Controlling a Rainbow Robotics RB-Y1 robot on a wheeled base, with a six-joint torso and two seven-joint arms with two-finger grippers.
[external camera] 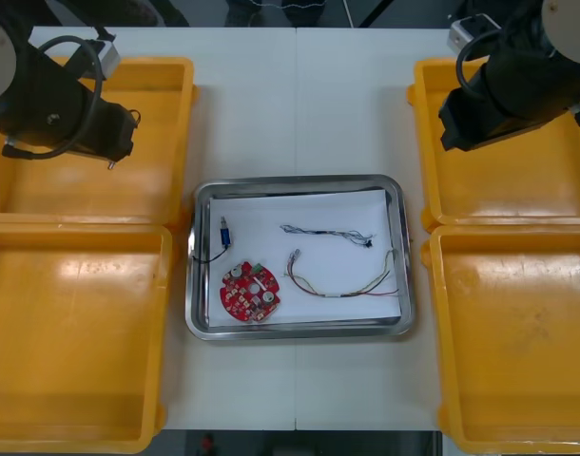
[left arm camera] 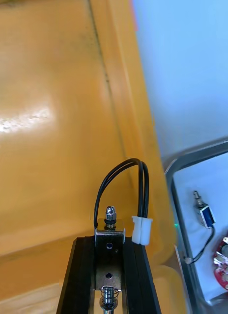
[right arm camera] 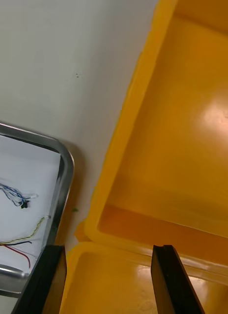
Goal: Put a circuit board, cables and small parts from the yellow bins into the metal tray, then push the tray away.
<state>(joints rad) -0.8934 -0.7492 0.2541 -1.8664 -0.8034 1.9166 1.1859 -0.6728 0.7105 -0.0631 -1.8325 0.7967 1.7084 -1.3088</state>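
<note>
My left gripper (left arm camera: 109, 255) is shut on a small metal part (left arm camera: 109, 226) that has a looped black wire and a white plug. It hangs over the far left yellow bin (external camera: 81, 195), where the left gripper (external camera: 110, 157) is near that bin's right side. The metal tray (external camera: 203, 328), white inside, holds a round red circuit board (external camera: 250, 292), another small metal part (external camera: 224, 231) with a black lead, a blue and white cable (external camera: 328, 233) and a red and yellow cable (external camera: 342, 282). My right gripper (right arm camera: 109, 279) is open with nothing in it, above the far right bin, near its left side.
The far right bin (external camera: 518, 180), near right bin (external camera: 518, 332) and near left bin (external camera: 71, 332) look bare inside. White table shows between the bins and beyond the tray's far edge (external camera: 299, 114). The tray's corner (right arm camera: 65, 164) lies close to the right bins.
</note>
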